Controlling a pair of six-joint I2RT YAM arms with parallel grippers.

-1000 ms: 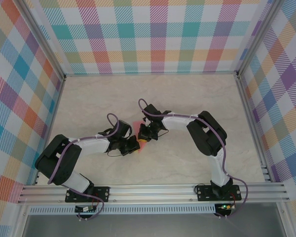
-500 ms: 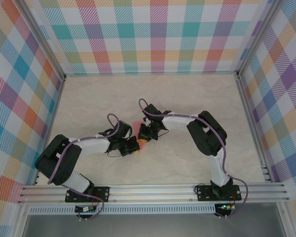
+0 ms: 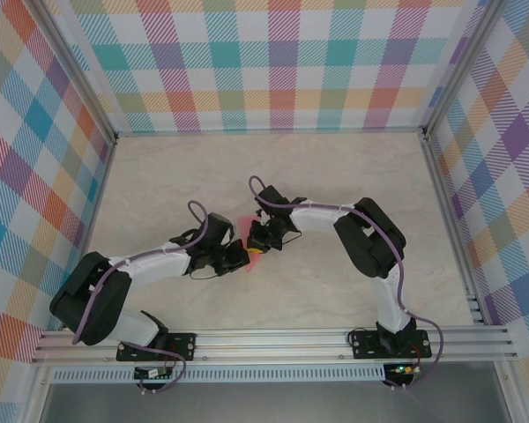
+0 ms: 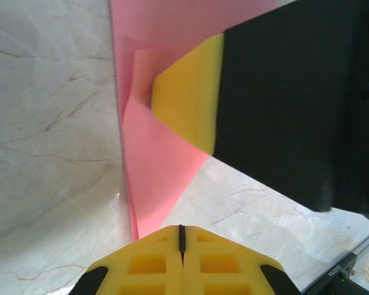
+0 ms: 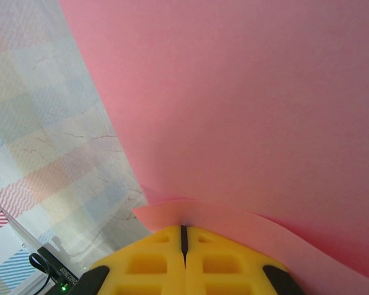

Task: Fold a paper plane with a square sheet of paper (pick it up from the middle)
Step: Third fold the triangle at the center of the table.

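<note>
The left gripper (image 4: pixel 181 228) has its jaws pressed together, and a corner of the creased pink paper sheet (image 4: pixel 154 178) reaches its tips; it is not pinched; the right gripper (image 5: pixel 183 228), jaws also together, nips the sheet's curled edge; the sheet is near the middle of the table (image 3: pixel 353 167).

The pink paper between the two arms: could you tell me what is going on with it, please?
Both arms are working a salmon-pink sheet of paper near the middle of the table. The left gripper is shut, empty, just above it and the right gripper is shut on it, tips close together. The sheet shows folded layers, but it is no finished plane yet.
</note>
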